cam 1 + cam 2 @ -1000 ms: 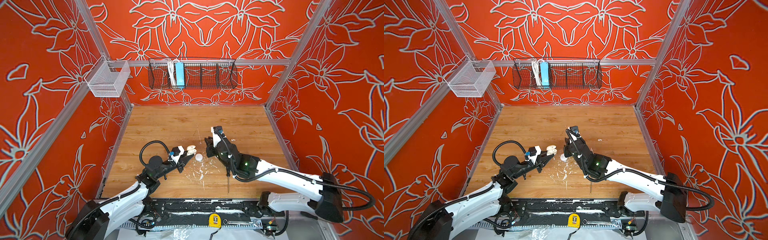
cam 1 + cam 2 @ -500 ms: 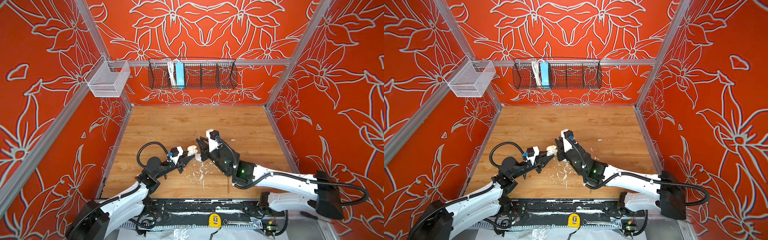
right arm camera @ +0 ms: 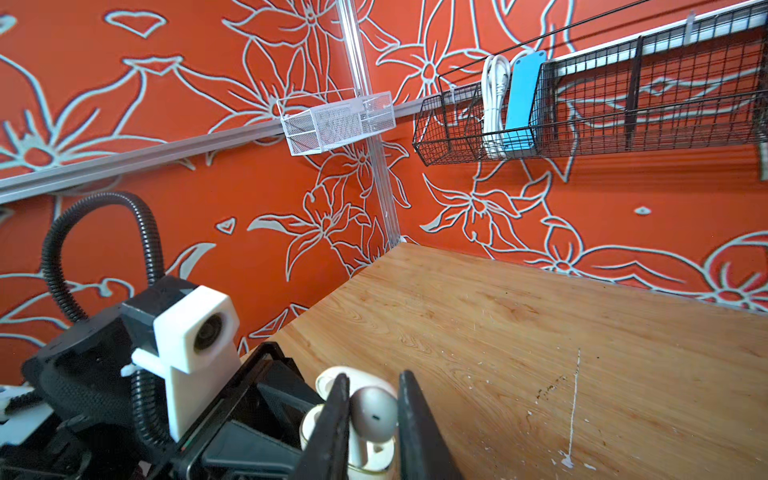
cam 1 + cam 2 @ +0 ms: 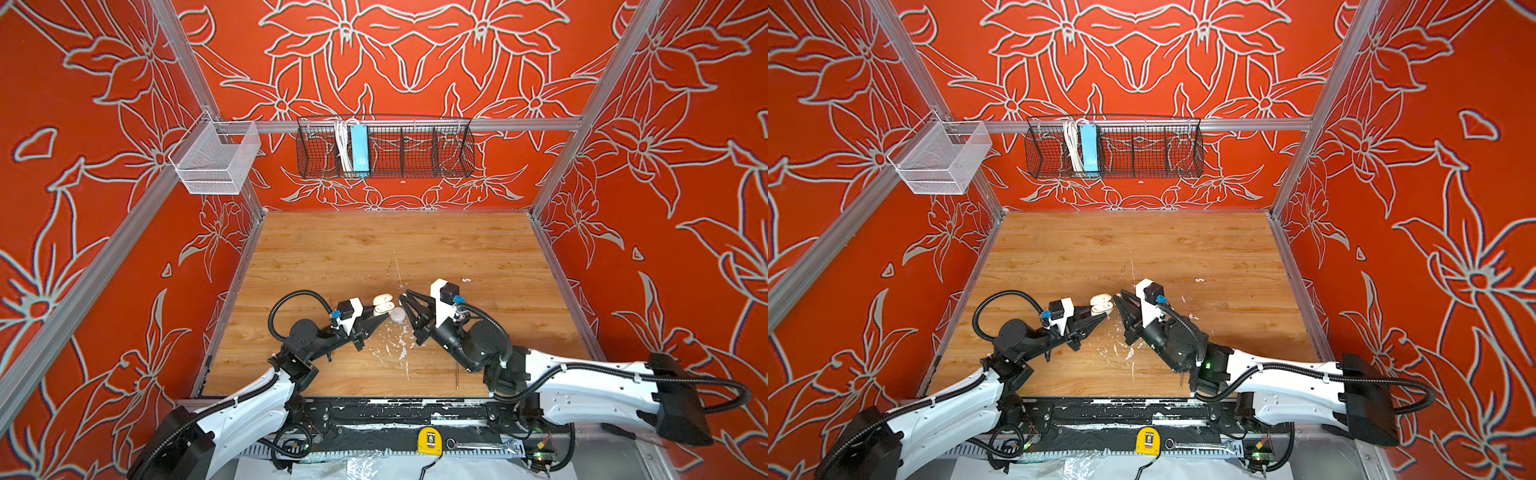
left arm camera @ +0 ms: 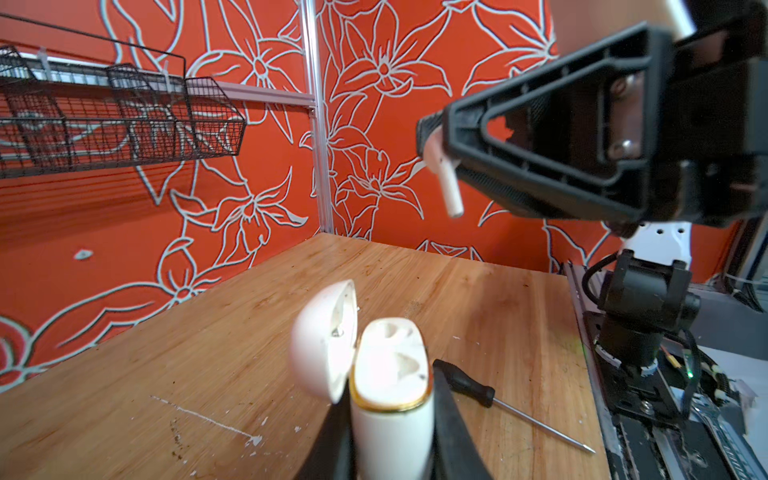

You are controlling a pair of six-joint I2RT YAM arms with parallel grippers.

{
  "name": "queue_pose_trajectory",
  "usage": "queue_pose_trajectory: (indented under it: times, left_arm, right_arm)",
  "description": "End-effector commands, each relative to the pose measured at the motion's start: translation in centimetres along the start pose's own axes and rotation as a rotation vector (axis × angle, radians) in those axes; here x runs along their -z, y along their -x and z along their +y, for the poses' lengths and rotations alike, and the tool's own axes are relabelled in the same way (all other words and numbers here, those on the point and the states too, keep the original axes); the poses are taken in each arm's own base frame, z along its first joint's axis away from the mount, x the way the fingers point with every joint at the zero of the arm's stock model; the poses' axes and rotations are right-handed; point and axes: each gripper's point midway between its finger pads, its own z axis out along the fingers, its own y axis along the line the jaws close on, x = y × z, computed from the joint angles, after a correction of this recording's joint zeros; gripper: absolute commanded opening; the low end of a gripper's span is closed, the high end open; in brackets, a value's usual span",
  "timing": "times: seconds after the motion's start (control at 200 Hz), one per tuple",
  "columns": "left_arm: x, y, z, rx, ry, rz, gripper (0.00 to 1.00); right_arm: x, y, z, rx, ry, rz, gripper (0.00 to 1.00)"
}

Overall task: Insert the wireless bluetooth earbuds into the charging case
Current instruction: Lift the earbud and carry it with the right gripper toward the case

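Top views both show orange floral walls [image 4: 104, 208] around a scuffed, paint-flecked wooden tabletop [image 4: 374, 249]. Near its front middle, the left gripper [image 4: 380, 316] clamps the smooth white charging case [image 5: 388, 374], lid hinged open. The right gripper [image 4: 404, 302], swung leftward since a second ago, pinches a glossy stemmed earbud [image 5: 444, 178] just above it.

Screwdriver [image 5: 465, 384] on wooden table [image 5: 498, 299]

Red floral walls [image 4: 415, 62] surround a wooden table [image 4: 374, 249], a black wire basket [image 4: 415, 151] hung behind
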Motion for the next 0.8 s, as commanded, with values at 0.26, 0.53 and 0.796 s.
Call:
queue_pose_trajectory:
  times: [0.26,0.53,0.796]
  left_arm:
    - [0.5,2.1,-3.3,-0.11,-0.147,-0.093,0.0]
    - [0.6,2.4,-3.8,-0.127,-0.162,-0.1,0.0]
    - [0.5,2.2,-3.7,-0.127,-0.157,-0.094,0.0]
  right_arm:
    - [2.0,0.5,2.6,-0.143,0.207,-0.132,0.13]
    - [1.8,0.2,3.1,-0.139,0.197,-0.136,0.11]
    - [1.7,-0.5,2.8,-0.109,0.181,-0.145,0.11]
